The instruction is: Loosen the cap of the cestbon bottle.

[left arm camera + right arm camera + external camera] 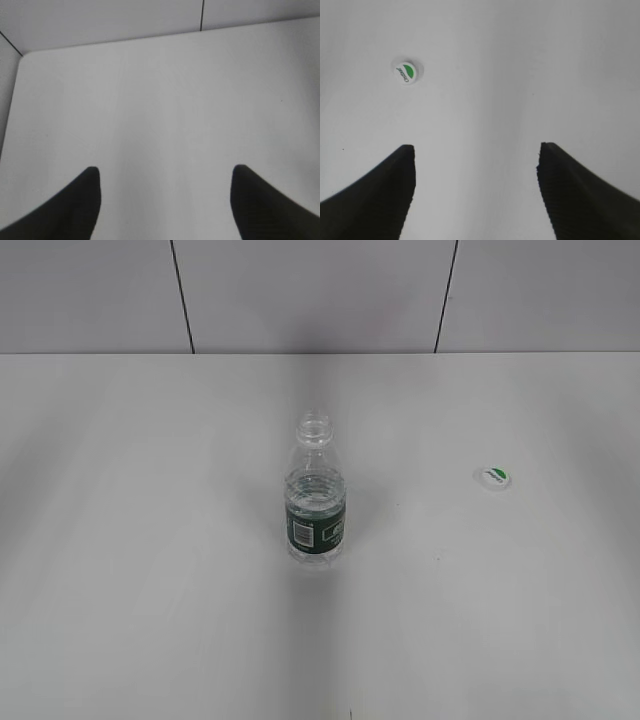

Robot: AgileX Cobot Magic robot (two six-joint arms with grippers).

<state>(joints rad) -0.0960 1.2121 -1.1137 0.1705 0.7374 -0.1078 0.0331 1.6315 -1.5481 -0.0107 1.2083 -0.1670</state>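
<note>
The cestbon bottle [316,490] stands upright in the middle of the white table, clear with a dark green label band and a bare threaded neck with no cap on it. The cap [492,477] lies flat on the table to the bottle's right, white with a green leaf mark; it also shows in the right wrist view [405,72], far left of the jaws. My left gripper [165,172] is open and empty over bare table. My right gripper [476,150] is open and empty. Neither gripper shows in the exterior view.
The white table [150,540] ends at a grey panelled wall [320,290] at the back. The left wrist view shows the table's far left corner [25,54] and the wall behind it.
</note>
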